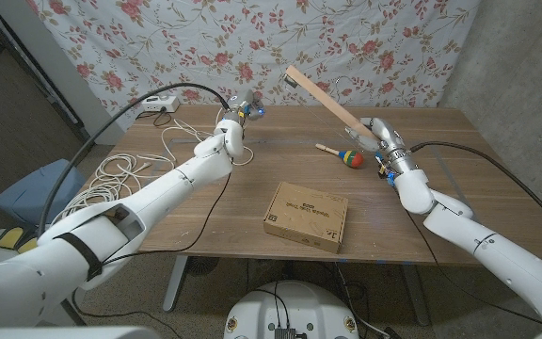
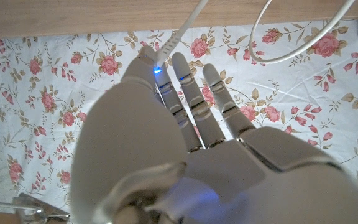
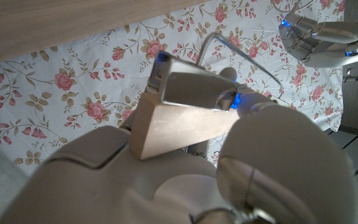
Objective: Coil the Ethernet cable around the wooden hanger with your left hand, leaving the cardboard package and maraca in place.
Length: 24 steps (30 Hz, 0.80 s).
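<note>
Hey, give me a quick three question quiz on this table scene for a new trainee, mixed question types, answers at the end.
1. True or false: the right hand holds the wooden hanger raised above the table.
2. Which lies nearest the robot? A) maraca B) cardboard package C) coiled part of the Ethernet cable
3. Fill in: the left hand holds the white ____.

Key: 1 true; 2 B; 3 Ethernet cable, which runs up past its fingers in the left wrist view.
</note>
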Each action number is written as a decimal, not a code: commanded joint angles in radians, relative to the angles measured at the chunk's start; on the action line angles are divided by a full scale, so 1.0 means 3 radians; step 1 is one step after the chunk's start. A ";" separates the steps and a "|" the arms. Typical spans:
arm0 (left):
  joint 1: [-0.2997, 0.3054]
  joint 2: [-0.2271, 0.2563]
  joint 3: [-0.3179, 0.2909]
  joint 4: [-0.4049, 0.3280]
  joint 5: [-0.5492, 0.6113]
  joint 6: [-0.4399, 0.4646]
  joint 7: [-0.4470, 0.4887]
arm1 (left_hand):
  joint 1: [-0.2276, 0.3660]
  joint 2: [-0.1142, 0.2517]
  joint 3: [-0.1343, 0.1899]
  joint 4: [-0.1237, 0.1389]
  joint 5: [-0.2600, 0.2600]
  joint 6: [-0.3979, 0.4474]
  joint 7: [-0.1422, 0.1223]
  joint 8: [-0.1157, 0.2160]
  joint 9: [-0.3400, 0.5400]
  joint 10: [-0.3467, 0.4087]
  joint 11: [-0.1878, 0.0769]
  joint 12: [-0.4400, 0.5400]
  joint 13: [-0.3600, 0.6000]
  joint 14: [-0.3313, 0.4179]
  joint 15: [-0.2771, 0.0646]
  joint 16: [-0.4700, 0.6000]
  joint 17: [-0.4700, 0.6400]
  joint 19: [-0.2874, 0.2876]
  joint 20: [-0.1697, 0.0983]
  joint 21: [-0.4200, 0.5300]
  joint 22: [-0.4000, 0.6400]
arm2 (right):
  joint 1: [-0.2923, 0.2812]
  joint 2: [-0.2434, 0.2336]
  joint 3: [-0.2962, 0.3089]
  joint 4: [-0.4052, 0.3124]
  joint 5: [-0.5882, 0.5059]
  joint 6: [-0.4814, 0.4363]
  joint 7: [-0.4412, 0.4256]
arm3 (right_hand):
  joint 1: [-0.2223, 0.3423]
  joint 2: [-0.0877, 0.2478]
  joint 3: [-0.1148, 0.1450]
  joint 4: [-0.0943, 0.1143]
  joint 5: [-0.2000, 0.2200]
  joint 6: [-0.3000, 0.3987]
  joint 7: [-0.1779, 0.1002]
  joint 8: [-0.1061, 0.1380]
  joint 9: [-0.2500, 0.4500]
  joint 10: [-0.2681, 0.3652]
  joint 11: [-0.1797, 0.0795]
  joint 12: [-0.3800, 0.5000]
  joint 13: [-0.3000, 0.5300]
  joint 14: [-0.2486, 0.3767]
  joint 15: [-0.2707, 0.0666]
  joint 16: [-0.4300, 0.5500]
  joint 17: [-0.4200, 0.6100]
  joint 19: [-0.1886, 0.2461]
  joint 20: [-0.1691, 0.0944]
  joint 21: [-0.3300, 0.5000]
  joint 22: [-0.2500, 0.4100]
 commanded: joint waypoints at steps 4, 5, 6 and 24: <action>-0.0181 -0.0159 -0.0343 0.0153 -0.0725 -0.0353 0.0157 | 0.0030 0.0009 -0.0029 0.0001 0.0049 0.0035 0.0065 0.0037 0.0165 0.0236 -0.0188 0.0004 0.0555 0.0035 -0.0339 -0.0026 0.0020 -0.0004 0.0016 0.0048 0.0021 | -0.0075 -0.0091 -0.0014 -0.0096 -0.0304 -0.0075 -0.0001 | -0.0723 0.0721 0.0043 0.0012 0.0003 0.0066 0.0064 0.0037 -0.0021 -0.0019 -0.0011 0.0604 0.0108 -0.0013 -0.0292 0.0018 0.0011 -0.0011 -0.0007 0.0026 0.0003; -0.0196 -0.0155 -0.0348 0.0136 -0.0746 -0.0362 0.0157 | 0.0031 0.0010 -0.0030 0.0002 0.0054 0.0029 0.0068 0.0037 0.0168 0.0235 -0.0188 0.0003 0.0559 0.0036 -0.0339 -0.0030 0.0021 -0.0008 0.0019 0.0050 0.0021 | -0.0070 -0.0092 -0.0023 -0.0090 -0.0332 -0.0095 -0.0005 | -0.0725 0.0720 0.0043 0.0013 0.0004 0.0072 0.0074 0.0037 -0.0033 -0.0017 -0.0012 0.0605 0.0108 -0.0013 -0.0292 0.0018 0.0011 -0.0009 -0.0007 0.0028 0.0003; -0.0213 -0.0149 -0.0347 0.0118 -0.0754 -0.0367 0.0158 | 0.0030 0.0010 -0.0032 0.0004 0.0058 0.0026 0.0070 0.0038 0.0170 0.0235 -0.0187 0.0002 0.0561 0.0035 -0.0338 -0.0033 0.0020 -0.0010 0.0017 0.0052 0.0022 | -0.0062 -0.0091 -0.0031 -0.0074 -0.0326 -0.0102 0.0014 | -0.0725 0.0720 0.0043 0.0013 0.0004 0.0069 0.0073 0.0041 -0.0028 -0.0021 -0.0005 0.0604 0.0108 -0.0014 -0.0293 0.0019 0.0011 -0.0011 -0.0006 0.0027 0.0003; -0.0531 -0.0332 -0.0426 0.0504 -0.1166 -0.0850 0.0130 | 0.0033 0.0010 -0.0066 0.0025 0.0134 0.0021 0.0060 0.0073 0.0215 0.0230 -0.0199 -0.0016 0.0615 0.0048 -0.0340 -0.0083 0.0025 -0.0035 0.0000 0.0098 0.0025 | 0.0134 -0.0033 -0.0247 0.0165 -0.0380 0.0090 0.0161 | -0.0742 0.0719 0.0046 0.0016 0.0005 0.0042 0.0067 0.0088 -0.0024 -0.0031 0.0007 0.0605 0.0108 -0.0025 -0.0294 0.0021 0.0010 -0.0016 -0.0010 0.0033 -0.0001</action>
